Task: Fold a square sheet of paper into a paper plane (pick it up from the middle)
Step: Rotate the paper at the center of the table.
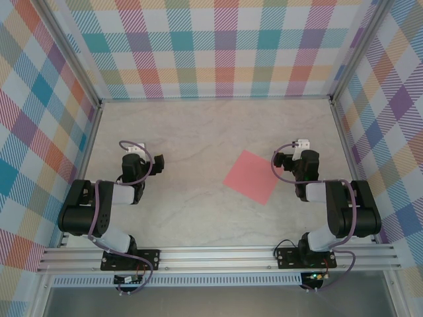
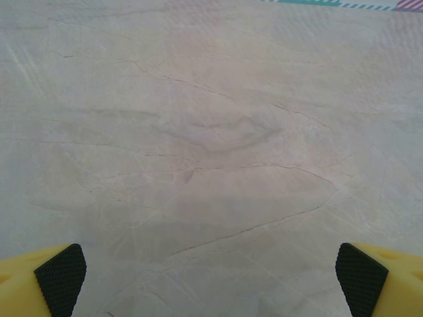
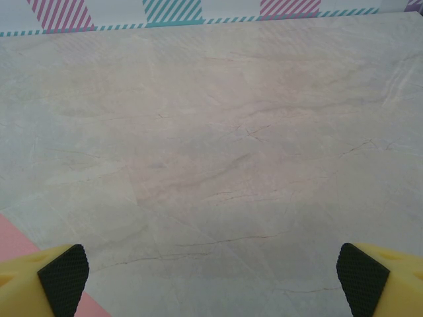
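The square sheet of paper (image 1: 253, 176) is salmon-pink and lies flat on the marble table (image 1: 198, 132), turned like a diamond, right of centre. My right gripper (image 1: 295, 160) hovers just past its right corner, jaws wide open with nothing between them. In the right wrist view the right gripper (image 3: 211, 281) has bare table between its pads, and a corner of the square sheet of paper (image 3: 13, 241) shows at the lower left beside the left pad (image 3: 63, 277). On the left side of the table my left gripper (image 1: 141, 162) is open. In the left wrist view the left gripper (image 2: 210, 281) looks down on bare marble.
Plaid walls (image 1: 218, 46) close in the table on the left, back and right, with metal posts at the corners. An aluminium rail (image 1: 218, 257) carrying both arm bases runs along the near edge. Free tabletop lies between the two arms and toward the back wall.
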Robot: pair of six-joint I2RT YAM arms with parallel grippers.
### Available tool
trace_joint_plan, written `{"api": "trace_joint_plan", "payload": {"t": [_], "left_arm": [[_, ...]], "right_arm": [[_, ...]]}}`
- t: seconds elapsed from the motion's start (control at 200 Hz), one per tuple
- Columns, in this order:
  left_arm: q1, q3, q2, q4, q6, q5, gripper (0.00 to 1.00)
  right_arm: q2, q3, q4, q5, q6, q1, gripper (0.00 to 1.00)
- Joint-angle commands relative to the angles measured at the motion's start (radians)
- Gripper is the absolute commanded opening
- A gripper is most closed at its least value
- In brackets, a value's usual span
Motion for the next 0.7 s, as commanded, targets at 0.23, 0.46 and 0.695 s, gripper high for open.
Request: {"api": "trace_joint_plan", "payload": {"t": [0.23, 0.46, 0.695], "left_arm": [[0.005, 0.032, -0.131, -0.129, -0.001, 0.002, 1.00], [0.005, 0.103, -0.367, -0.454, -0.188, -0.022, 1.00], [0.005, 0.307, -0.451, -0.942, -0.459, -0.008, 1.00]], "right_arm": [[-0.150, 0.140, -0.362, 0.146, 0.083, -0.002, 1.00], [-0.266, 0.322, -0.904, 0.104, 0.470, -0.002, 1.00], [-0.138, 0.448, -1.072, -0.210, 0.591, 0.086, 1.00]]}}
